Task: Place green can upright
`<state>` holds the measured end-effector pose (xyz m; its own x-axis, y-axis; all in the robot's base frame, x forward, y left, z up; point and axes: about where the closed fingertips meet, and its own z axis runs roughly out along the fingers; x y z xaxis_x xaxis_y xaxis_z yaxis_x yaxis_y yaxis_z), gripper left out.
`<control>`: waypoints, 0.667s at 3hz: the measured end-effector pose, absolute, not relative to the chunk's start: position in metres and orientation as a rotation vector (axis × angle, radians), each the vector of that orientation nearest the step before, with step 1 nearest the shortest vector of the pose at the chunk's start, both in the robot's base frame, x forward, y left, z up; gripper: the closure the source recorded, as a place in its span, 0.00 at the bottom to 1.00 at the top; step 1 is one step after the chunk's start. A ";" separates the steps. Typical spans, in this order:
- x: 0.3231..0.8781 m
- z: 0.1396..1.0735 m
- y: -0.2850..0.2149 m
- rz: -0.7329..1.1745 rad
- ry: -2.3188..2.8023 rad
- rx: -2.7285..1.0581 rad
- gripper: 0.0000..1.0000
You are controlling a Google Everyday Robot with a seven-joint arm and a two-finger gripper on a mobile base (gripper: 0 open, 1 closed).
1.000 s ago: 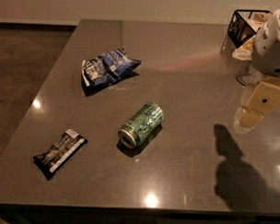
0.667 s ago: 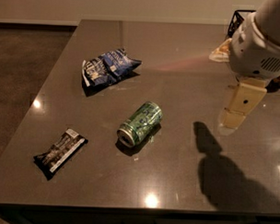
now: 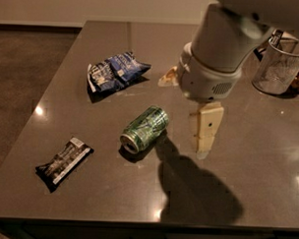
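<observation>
The tool (image 3: pixel 208 127) hangs above the bench (image 3: pixel 102 203) just right of the green can (image 3: pixel 145 128), apart from it; it's spread wide open. The can's lying on its side, silver top facing front-left. Blue chip bag (image 3: pixel 116 71) behind it, dark snack bar (image 3: pixel 64 163) front-left, mesh cup (image 3: pixel 279 64) far right
</observation>
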<state>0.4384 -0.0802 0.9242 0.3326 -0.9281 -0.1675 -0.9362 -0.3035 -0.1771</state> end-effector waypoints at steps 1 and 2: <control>0.433 0.896 -0.040 0.043 1.463 -2.521 0.00; 0.432 0.877 -0.016 0.040 1.294 -2.619 0.00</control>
